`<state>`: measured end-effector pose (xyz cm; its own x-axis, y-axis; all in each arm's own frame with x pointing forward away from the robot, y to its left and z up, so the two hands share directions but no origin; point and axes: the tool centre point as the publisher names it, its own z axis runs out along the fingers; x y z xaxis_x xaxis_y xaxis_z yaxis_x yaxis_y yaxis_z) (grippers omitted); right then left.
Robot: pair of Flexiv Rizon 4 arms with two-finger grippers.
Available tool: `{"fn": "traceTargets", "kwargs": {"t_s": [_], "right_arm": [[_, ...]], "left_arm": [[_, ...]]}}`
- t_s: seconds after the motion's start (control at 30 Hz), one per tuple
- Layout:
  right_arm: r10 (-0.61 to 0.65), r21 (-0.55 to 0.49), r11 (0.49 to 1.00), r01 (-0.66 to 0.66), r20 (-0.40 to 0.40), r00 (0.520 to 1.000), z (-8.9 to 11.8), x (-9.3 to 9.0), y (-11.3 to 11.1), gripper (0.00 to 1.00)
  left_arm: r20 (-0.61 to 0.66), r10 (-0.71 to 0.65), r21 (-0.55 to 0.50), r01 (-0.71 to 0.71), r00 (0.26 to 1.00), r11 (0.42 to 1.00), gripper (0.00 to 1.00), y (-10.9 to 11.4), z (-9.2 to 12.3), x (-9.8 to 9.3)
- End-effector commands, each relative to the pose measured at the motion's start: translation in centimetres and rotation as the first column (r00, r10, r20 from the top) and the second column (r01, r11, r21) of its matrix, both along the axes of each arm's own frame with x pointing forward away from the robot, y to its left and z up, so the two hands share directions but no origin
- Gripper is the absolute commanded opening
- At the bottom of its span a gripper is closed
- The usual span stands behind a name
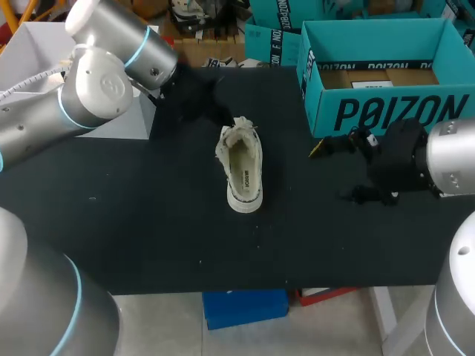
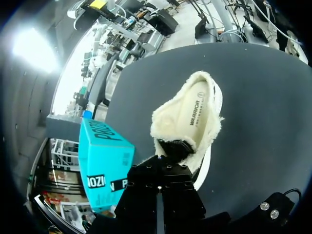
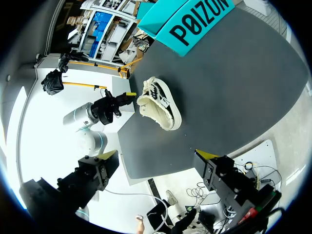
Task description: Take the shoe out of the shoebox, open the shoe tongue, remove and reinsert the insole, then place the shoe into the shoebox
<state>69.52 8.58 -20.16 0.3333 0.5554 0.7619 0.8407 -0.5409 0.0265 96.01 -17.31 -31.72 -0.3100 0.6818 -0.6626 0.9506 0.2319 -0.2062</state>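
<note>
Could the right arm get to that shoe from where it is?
Probably yes: the right gripper hangs open beside the shoe, only bare table between them; the left gripper sits at one end.

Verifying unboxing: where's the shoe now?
Head view: the shoe lies mid-table, outside the shoebox, which stands to its right and farther back.

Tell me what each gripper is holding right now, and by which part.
The right gripper is open and holds nothing. The left gripper sits at the tongue end of the fleece-lined shoe, but whether it actually grips the shoe cannot be told.
</note>
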Motion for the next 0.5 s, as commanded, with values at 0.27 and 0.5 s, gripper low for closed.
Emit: {"fn": "traceTargets", "kwargs": {"t_s": [0.27, 0.5], "right_arm": [[-0.001, 0.000, 1.000, 0.001, 0.001, 1.000, -0.1, 0.0, 0.1, 1.00], [-0.001, 0.000, 1.000, 0.001, 0.001, 1.000, -0.1, 0.0, 0.1, 1.00]], "left_arm": [[-0.014, -0.045, -0.022, 0.045, 0.999, 0.999, 0.00, -2.5, -1.1, 0.1], [-0.039, -0.058, -0.021, 0.058, 0.998, 0.998, 0.00, -1.2, -1.6, -2.3]]}}
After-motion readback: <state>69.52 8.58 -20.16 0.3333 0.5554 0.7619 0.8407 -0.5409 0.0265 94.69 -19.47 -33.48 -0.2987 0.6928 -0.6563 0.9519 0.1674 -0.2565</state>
